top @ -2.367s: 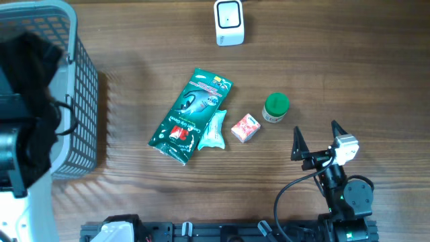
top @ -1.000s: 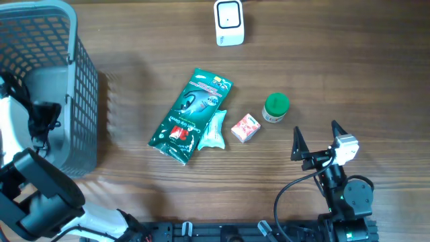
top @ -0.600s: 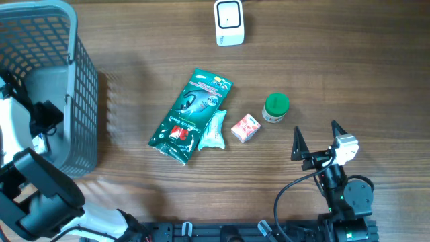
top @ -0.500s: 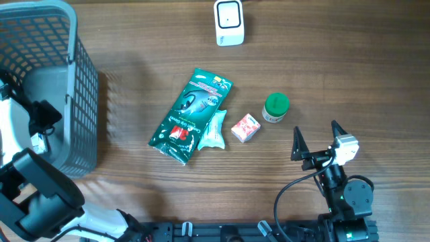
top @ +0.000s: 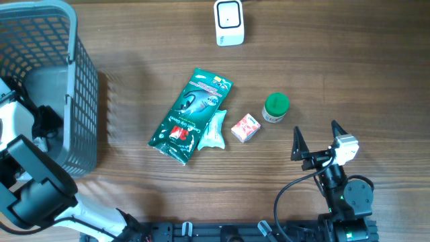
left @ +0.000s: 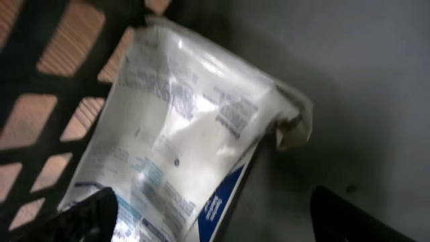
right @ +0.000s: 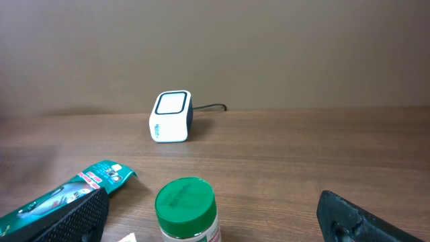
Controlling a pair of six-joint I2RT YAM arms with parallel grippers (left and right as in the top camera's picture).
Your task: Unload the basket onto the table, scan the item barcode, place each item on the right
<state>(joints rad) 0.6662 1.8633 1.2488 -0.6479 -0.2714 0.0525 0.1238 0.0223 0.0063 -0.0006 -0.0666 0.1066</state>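
Observation:
A white plastic pouch with a blue stripe [left: 191,134] lies on the floor of the grey mesh basket [top: 74,81]. My left gripper [left: 215,225] hangs just above it, reached down into the basket [left: 60,74], with its jaws wide apart. One black finger [left: 91,215] covers the pouch's lower left part, and the other finger [left: 356,218] is off its right side. In the overhead view my left gripper [top: 41,124] sits low in the basket. The white barcode scanner [top: 229,22] stands at the table's far edge. My right gripper [top: 316,139] rests open and empty.
On the table lie a green pouch [top: 190,114], a pale small packet [top: 213,130], a red-and-white carton [top: 245,128] and a green-lidded jar [top: 275,107]. The jar [right: 186,208] stands close ahead of the right fingers, with the scanner [right: 171,116] beyond it.
My left arm came down into the basket and has shifted slightly lower inside it. The right arm and the table items have not moved.

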